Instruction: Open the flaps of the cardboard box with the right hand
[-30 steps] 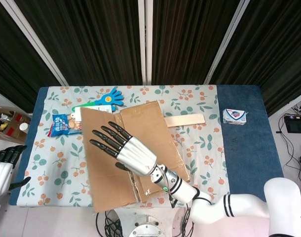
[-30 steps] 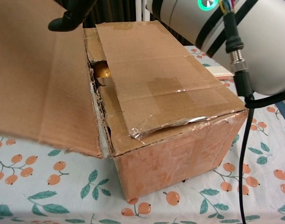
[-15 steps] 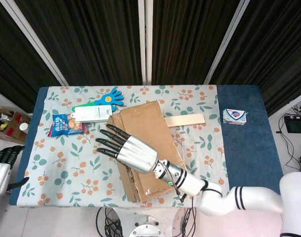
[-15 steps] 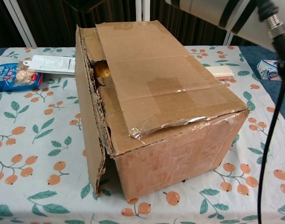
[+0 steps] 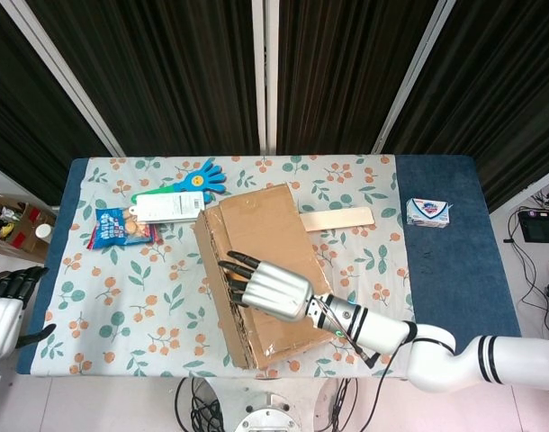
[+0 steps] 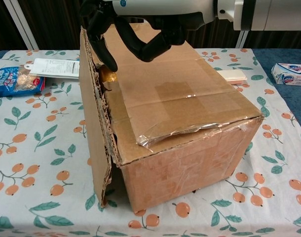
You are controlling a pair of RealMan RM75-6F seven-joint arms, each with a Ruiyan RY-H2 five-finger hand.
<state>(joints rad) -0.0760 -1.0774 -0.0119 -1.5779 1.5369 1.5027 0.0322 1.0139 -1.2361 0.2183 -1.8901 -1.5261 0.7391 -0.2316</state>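
The cardboard box [image 5: 261,270] stands in the middle of the counter [image 5: 436,270], near the robot's front edge. Its long axis runs from the near edge toward the far side, turned a little to the robot's left at the far end.

The right hand [image 6: 135,29] is directly above the box, over the far left part of its top. Its fingers [image 6: 103,52] are bent downward and apart, with the tips at the gap along the left edge of the top. It holds nothing that I can see.

One flap [image 6: 94,118] on the left already hangs down along the box side. The large top flap [image 6: 175,89] lies flat; its free edge faces the robot's left, under the fingertips. So I judge that the next lift must go from this left edge and swing toward the right.

The left hand [image 5: 3,310] is well apart, at the left counter edge; it is open.
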